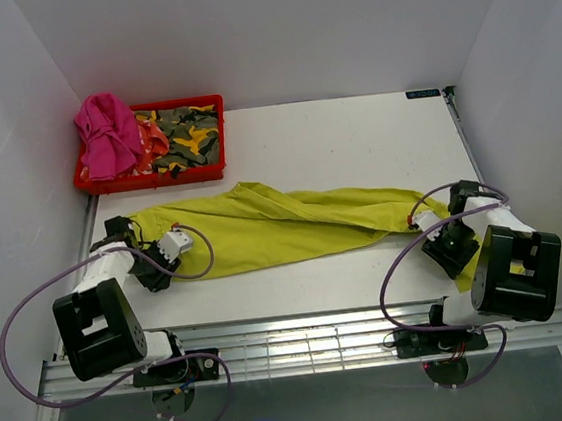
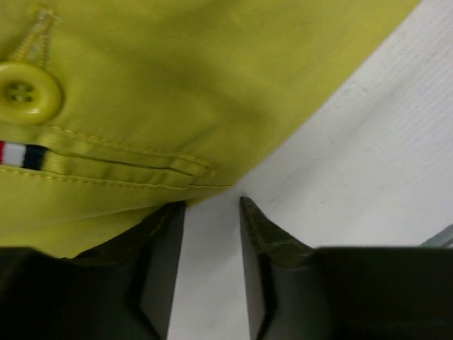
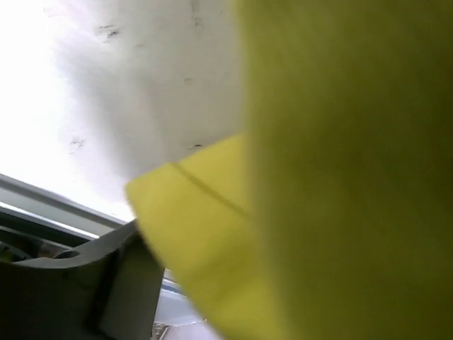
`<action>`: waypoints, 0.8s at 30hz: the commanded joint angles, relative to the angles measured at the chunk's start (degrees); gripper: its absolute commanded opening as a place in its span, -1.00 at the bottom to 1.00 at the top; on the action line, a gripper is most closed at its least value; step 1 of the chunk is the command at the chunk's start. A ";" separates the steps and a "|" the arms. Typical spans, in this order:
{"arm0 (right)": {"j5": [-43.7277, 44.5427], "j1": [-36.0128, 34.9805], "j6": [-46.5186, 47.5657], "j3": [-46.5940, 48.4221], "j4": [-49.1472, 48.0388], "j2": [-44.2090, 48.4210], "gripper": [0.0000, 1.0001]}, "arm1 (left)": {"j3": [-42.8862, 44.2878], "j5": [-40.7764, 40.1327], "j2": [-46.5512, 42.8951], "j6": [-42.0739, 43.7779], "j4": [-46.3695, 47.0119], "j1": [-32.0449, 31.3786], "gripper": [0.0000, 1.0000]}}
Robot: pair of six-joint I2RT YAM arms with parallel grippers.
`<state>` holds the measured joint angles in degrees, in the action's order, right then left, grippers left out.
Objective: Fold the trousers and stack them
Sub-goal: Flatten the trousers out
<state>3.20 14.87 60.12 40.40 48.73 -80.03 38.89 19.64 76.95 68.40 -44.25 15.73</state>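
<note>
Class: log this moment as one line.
trousers: spread across table | left gripper: open near pocket | right gripper: at leg hem, grip unclear

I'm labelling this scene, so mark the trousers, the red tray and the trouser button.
trousers (image 1: 283, 225), overhead view, middle of the cloth where the legs run together.
red tray (image 1: 137, 181), overhead view, on its near wall.
button (image 2: 27, 92), left wrist view, centre of the button's face.

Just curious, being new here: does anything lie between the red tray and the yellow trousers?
Nothing: top view shows bare table between red tray and trousers.
</note>
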 commanded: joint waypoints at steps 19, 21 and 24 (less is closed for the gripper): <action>-2.15 7.89 11.77 19.97 14.54 8.14 -0.84 | 23.68 15.68 -3.30 -11.01 -10.94 6.68 -1.00; -2.59 9.47 12.30 22.34 15.43 7.00 -0.85 | 26.05 16.22 -3.38 -12.58 -10.86 7.30 -1.00; -5.39 11.58 13.10 28.58 17.10 4.55 -0.84 | 27.64 18.24 -3.56 -12.25 -12.43 8.27 -1.00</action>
<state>0.40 24.53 66.57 62.50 62.37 -74.08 64.40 32.51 75.18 57.34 -53.30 23.16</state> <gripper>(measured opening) 0.088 0.016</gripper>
